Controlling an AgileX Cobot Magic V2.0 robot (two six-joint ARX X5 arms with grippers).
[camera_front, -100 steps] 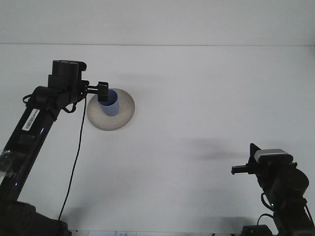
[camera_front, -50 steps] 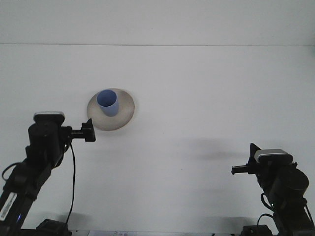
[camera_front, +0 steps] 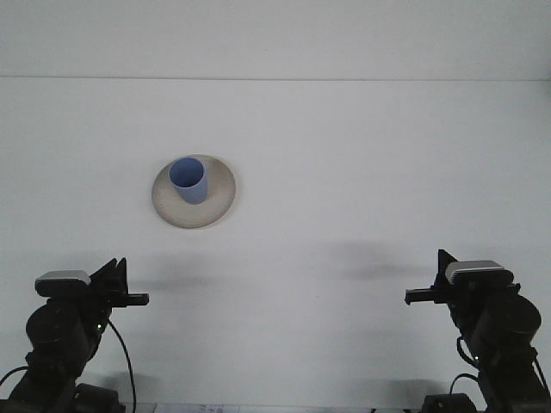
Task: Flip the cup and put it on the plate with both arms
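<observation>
White and matte, the table (camera_front: 362,172) fills nearly the whole front view, smooth and unmarked, meeting a paler wall along a faint straight line near the top.

One plate (camera_front: 195,192) lies on it, left of centre: round, shallow, beige or off-white, with a dull glaze and a slightly raised rim. One cup (camera_front: 188,179) stands upright on the plate, mouth up, set toward the plate's upper left part. It is a plain blue tumbler, smooth-sided and handleless, tapering slightly toward its base, with a darker blue interior.

Two arms show, both black and hard-edged, each carrying a small grey camera block on its wrist. The left gripper (camera_front: 129,297) sits low in the bottom left corner, well apart from the plate, holding nothing; whether its fingers are spread or closed cannot be told from this angle. The right gripper (camera_front: 417,296) sits low in the bottom right corner, also empty, and its finger state is equally unreadable. One thin black cable hangs beneath the left arm.
</observation>
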